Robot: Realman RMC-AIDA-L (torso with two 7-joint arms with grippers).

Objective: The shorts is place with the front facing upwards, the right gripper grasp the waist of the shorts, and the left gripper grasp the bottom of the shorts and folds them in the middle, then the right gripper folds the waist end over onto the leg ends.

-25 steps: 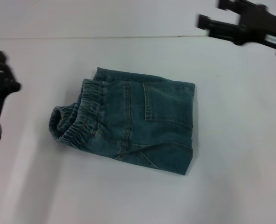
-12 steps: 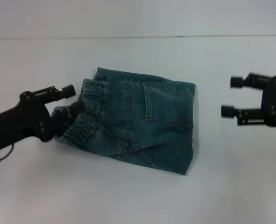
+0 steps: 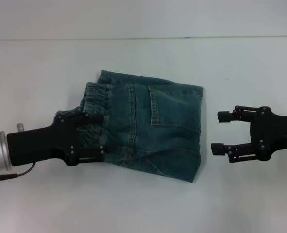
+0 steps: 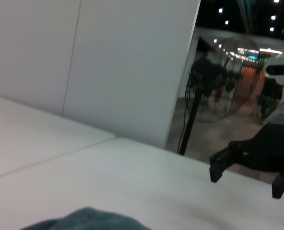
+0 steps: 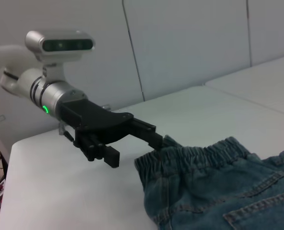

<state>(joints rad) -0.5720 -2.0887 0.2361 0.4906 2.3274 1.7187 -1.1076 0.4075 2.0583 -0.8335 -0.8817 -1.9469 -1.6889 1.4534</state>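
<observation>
Folded shorts (image 3: 148, 124) between left gripper (image 3: 96, 137), right gripper (image 3: 222, 131).

left gripper (image 3: 98, 137) covering part of the waist of the shorts (image 3: 91, 109), leg ends tucked underneath, unseen

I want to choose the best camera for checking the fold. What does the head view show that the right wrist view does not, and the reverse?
Only the head view shows the whole folded blue-green denim shorts and the all-black right end effector, open, beside the folded edge. Only the right wrist view shows the grey left wrist camera and wall panels. Both show the silver-wristed left end effector at the ruffled elastic waistband.
</observation>
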